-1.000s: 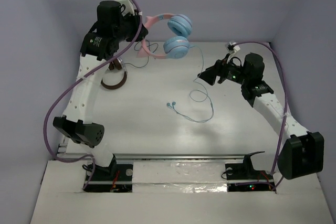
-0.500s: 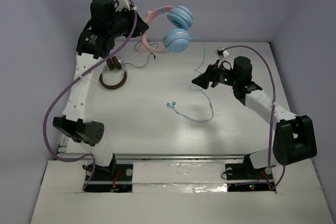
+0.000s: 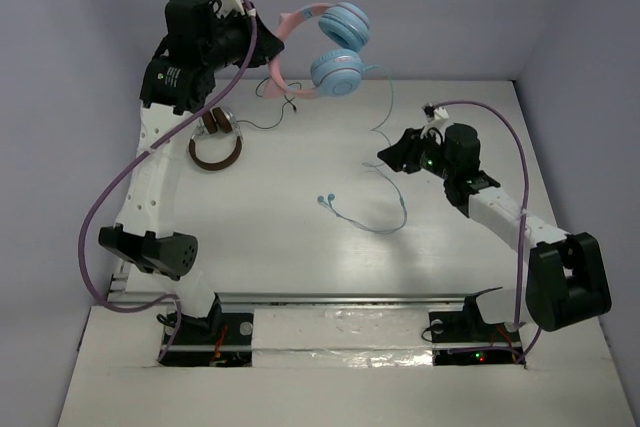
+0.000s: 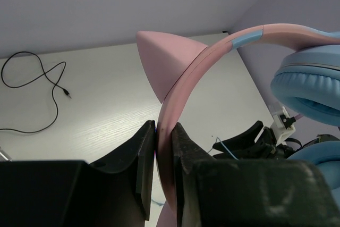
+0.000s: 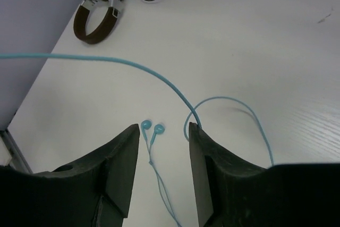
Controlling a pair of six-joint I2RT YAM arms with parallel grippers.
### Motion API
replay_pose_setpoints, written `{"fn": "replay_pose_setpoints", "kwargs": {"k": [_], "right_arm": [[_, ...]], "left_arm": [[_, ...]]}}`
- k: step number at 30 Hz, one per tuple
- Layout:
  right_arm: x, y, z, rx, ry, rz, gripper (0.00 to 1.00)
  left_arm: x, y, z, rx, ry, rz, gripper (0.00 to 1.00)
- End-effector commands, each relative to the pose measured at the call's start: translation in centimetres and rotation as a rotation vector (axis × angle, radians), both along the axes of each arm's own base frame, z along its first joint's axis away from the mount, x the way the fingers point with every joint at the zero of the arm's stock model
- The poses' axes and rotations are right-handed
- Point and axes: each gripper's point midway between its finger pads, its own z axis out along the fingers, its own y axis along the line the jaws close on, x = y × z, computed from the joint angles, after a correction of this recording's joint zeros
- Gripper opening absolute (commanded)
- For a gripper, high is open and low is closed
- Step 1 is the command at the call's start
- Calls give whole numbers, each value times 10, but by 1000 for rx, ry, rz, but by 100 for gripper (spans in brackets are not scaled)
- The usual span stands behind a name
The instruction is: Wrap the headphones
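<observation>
My left gripper (image 3: 262,42) is shut on the pink cat-ear headband (image 4: 186,73) and holds the headphones (image 3: 340,47) in the air at the back of the table. Both light-blue ear cups (image 4: 308,83) hang to its right. Their thin light-blue cable (image 3: 388,107) drops from the cups to my right gripper (image 3: 385,154). In the right wrist view that gripper (image 5: 163,127) stands open. The cable (image 5: 133,65) runs in from the left, lies against the tip of the right-hand finger (image 5: 212,174) and curls into a loop behind it.
Brown headphones (image 3: 215,147) with silver trim lie at the left of the table, and their black cable (image 3: 265,122) trails to the right. A pair of light-blue earbuds (image 3: 323,199) lies mid-table, with a thin wire running to a loop (image 3: 398,212) near the right gripper.
The right gripper's jaws have narrowed while it moved down toward the table. The left arm has lifted the headphones a little higher and further back.
</observation>
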Motion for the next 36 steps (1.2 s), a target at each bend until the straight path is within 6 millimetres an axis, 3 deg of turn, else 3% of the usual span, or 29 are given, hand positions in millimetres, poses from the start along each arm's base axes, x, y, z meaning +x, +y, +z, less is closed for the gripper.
{"fn": "replay_pose_setpoints", "kwargs": {"k": [1, 7, 12, 14, 16, 20, 22, 25, 26, 27, 30, 31, 33, 35, 36], "right_arm": [[12, -2, 21, 28, -71, -63, 48], [22, 2, 5, 38, -59, -104, 58], [27, -3, -2, 22, -51, -158, 57], [25, -7, 4, 35, -68, -180, 55], [21, -8, 4, 38, -68, -182, 35], [13, -10, 14, 56, -72, -187, 21], [8, -9, 8, 54, -41, -188, 16], [3, -7, 6, 57, -23, -188, 20], [2, -7, 5, 54, -16, -186, 24], [2, -7, 3, 49, -7, -183, 37], [-5, -4, -2, 48, 20, -155, 42], [-11, 1, 0, 62, 24, -119, 40], [-23, 8, -2, 85, 34, -57, 23], [-24, 3, -1, 93, 36, -96, 18], [-24, -2, -1, 88, 30, -119, 7]], "left_arm": [[-31, 2, 76, -111, -194, -24, 0], [-35, 3, 76, -118, -196, -28, 0], [-38, 7, 80, -108, -201, -11, 0], [-40, 8, 81, -105, -206, -6, 0], [-38, 10, 81, -105, -209, 7, 0], [-36, 9, 77, -103, -200, 6, 0], [-36, 10, 78, -103, -206, 10, 0], [-36, 11, 78, -100, -209, 13, 0], [-36, 11, 77, -101, -207, 14, 0], [-34, 11, 76, -99, -205, 16, 0], [-34, 11, 74, -98, -205, 19, 0], [-34, 12, 74, -97, -206, 22, 0], [-34, 12, 75, -96, -208, 25, 0], [-35, 13, 77, -96, -215, 26, 0], [-35, 13, 78, -99, -219, 26, 0]]}}
